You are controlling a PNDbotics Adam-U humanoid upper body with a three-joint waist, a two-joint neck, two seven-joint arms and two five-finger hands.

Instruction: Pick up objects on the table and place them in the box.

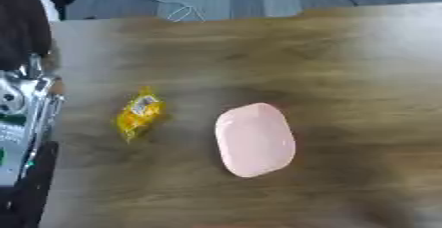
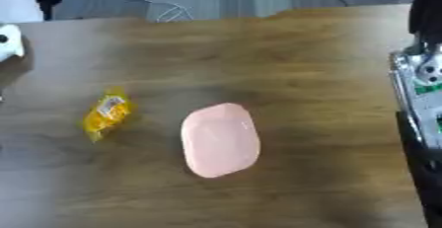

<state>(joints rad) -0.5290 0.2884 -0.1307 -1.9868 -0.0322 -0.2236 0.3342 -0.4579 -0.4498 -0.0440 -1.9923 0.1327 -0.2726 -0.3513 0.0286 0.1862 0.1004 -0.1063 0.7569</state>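
A yellow snack packet (image 1: 140,113) lies flat on the wooden table (image 1: 345,64), left of the middle. To its right sits a pink rounded square box (image 1: 255,138), shallow, open on top, with nothing in it. Only part of my left arm (image 1: 24,123), silver and black, runs down the left edge of the left eye view. My right arm (image 2: 421,98) runs the same way down the right edge of the right eye view. Neither hand shows in either view. Both arms stay apart from the packet and the box.
The table's far edge (image 1: 259,14) borders grey carpet with a loose white cable (image 1: 177,5). A white shape (image 2: 9,39) sits at the left edge of the right eye view. Bare wood stretches behind and to the right of the box.
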